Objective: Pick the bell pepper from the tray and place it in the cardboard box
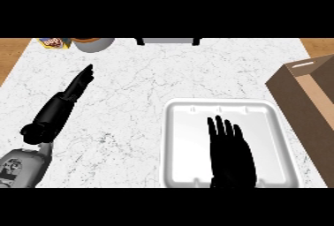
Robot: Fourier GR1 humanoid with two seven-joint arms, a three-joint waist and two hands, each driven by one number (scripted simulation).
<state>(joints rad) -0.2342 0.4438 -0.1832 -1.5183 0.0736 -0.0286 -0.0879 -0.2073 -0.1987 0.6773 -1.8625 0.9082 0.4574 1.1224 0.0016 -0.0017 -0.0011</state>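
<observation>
A white foam tray (184,132) lies on the marble counter at the lower right. My right hand (229,152) hovers over the tray's middle, fingers straight and pointing away from me, open. No bell pepper shows in the head view; whether it lies under the hand I cannot tell. The brown cardboard box (313,95) stands at the right edge, just right of the tray, its open top partly cut off by the frame. My left hand (78,86) stretches over the counter at the left, fingers straight, open and holding nothing.
At the counter's far edge stand a grey cup or bowl (93,44), a small colourful packet (55,43) to its left, and a dark-framed object (168,41) in the middle. Wooden floor shows past the far corners.
</observation>
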